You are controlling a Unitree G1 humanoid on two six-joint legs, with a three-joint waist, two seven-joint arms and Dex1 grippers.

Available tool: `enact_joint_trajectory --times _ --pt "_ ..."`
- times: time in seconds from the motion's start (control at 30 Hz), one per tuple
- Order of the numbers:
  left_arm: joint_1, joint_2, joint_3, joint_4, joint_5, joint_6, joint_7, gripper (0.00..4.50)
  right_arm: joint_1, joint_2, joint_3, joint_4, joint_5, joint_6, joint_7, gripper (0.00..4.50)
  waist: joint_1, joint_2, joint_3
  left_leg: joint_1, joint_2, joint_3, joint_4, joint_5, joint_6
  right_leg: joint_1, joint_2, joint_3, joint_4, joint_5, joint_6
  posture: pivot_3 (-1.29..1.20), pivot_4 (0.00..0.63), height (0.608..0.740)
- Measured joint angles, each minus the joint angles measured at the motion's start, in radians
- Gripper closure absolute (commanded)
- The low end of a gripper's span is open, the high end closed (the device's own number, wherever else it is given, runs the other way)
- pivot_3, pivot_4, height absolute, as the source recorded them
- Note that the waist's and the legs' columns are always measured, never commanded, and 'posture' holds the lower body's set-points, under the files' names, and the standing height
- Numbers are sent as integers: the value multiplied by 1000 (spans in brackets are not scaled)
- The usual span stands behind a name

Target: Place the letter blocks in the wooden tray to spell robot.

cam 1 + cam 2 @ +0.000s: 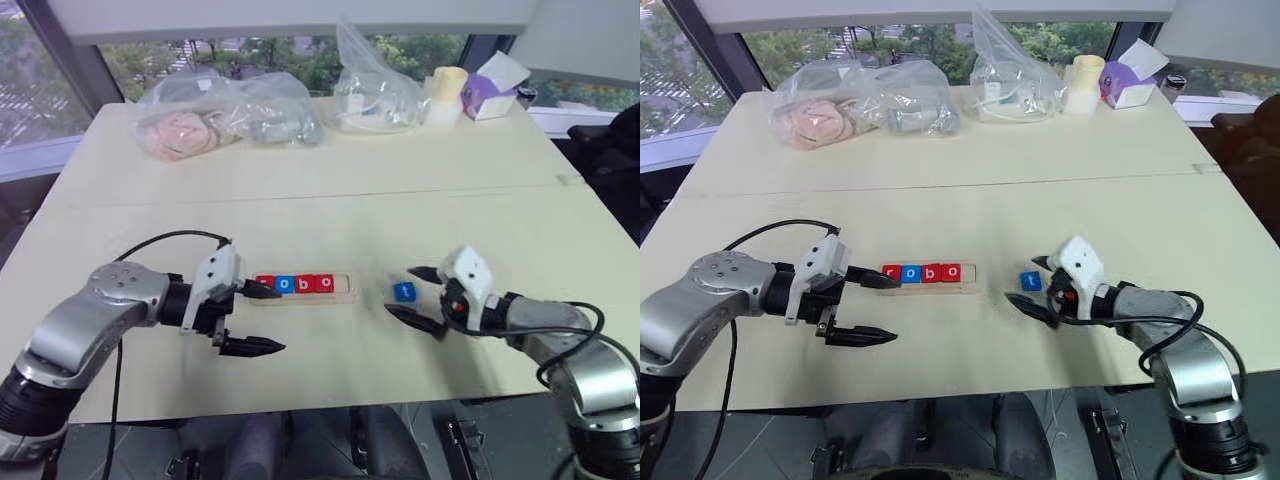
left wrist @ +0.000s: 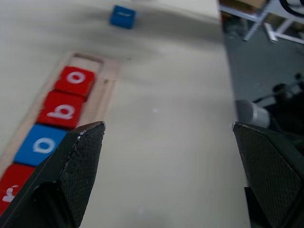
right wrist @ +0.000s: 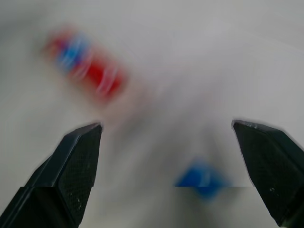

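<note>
Long pale wooden tray (image 1: 346, 291) sits mid-table w/ four flat square letter tiles (image 2: 62, 110) reading r, o, b, o (red, blue, red, red); last slot bare. Blue tile (image 1: 403, 292) lies at tray's 3 o'clock, letter hard to read. Left gripper (image 1: 262, 318) & right gripper (image 1: 419, 294) both spread, empty.

You're looking at a pale, matt wooden tray (image 1: 345, 296), smooth glossy plastic letter blocks (image 2: 62, 110), a matt table (image 1: 300, 200), and crinkly clear plastic bags (image 1: 375, 80).
</note>
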Motion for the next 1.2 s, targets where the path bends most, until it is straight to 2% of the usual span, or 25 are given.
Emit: enact_joint_trajectory --times 0.17,0.53,0.57,0.6,0.77,0.97,1.2 --pt "32 13 14 -20 -1 0 4 0 -94 -57 59 292 -47 -303 150 35 0 0 0 1 1 1 -1 0 0 -1 2 0 0 0 0 0 150 740" --pt "85 23 36 -70 -11 25 56 0 -329 -64 182 749 -122 -654 350 35 5 -1 0 0 0 2 1 0 0 0 2 1 0 3 -3 0 150 740" --pt "86 23 36 -74 -11 25 59 0 -347 -63 192 776 -127 -679 368 543 5 -1 0 0 0 2 0 0 0 0 2 1 0 3 -3 0 150 740" --pt "87 24 37 -77 -11 25 61 0 -358 -62 199 793 -129 -699 383 853 5 -1 0 0 0 2 0 0 0 0 3 1 0 3 -3 0 150 740" --pt "125 50 65 -77 -11 33 65 0 -382 -53 219 818 -128 -731 430 3307 4 -1 0 1 1 2 0 0 0 0 3 2 1 4 -3 0 150 740" --pt "143 63 94 -60 -9 30 74 0 -390 -39 220 763 -121 -623 408 3307 3 0 0 1 1 2 0 0 0 0 3 2 1 3 -3 0 150 740" --pt "111 63 96 -36 -6 18 80 0 -518 38 256 608 -94 -393 367 3307 8 -1 0 1 1 2 0 0 0 -1 4 4 2 3 -3 0 150 740"
